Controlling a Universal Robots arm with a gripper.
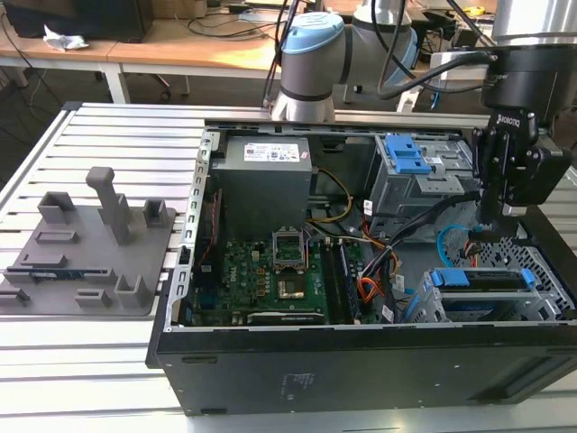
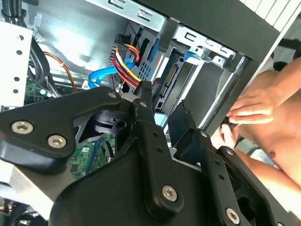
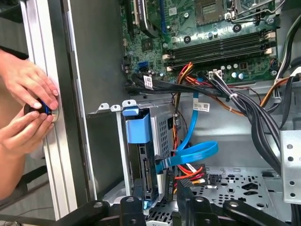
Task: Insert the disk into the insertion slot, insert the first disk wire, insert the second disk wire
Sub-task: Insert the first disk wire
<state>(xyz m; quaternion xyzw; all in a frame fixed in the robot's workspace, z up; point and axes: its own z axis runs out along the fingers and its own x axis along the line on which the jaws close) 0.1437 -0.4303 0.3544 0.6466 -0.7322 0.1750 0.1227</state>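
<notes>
End effector [image 3: 160, 189] just beside the disk [image 3: 139, 133], apparently slotted.

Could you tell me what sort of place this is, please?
Likely a robotics lab or workshop: an open computer case on a slatted metal table, a robot arm, wooden desks behind.

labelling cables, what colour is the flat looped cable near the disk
The cable is light blue, best in first wrist view.
</notes>
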